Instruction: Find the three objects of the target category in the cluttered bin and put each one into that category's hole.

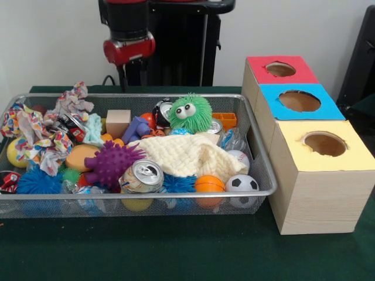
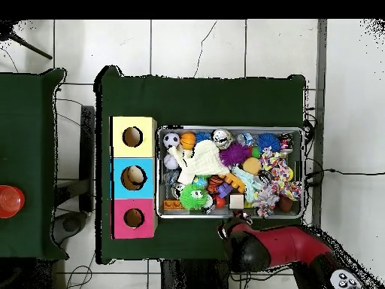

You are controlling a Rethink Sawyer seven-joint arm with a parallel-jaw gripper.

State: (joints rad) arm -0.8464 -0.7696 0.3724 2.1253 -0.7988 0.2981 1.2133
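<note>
Green-clothed table (image 1: 176, 252): wire mesh bin (image 1: 258, 175) lies lower-right of red arm's gripper (image 1: 123, 75); fingers are open.

text: none legible | cans (image 1: 142, 176) in the bin (image 1: 258, 153): printing too small to make out | boxes (image 1: 299, 100): plain colours, unlabelled

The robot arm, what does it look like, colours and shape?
The arm is thick and rounded: black segments with a glossy red collar, then two thin dark fingers below it. From overhead it shows as a bulky red and black shape. The gripper is open.
</note>
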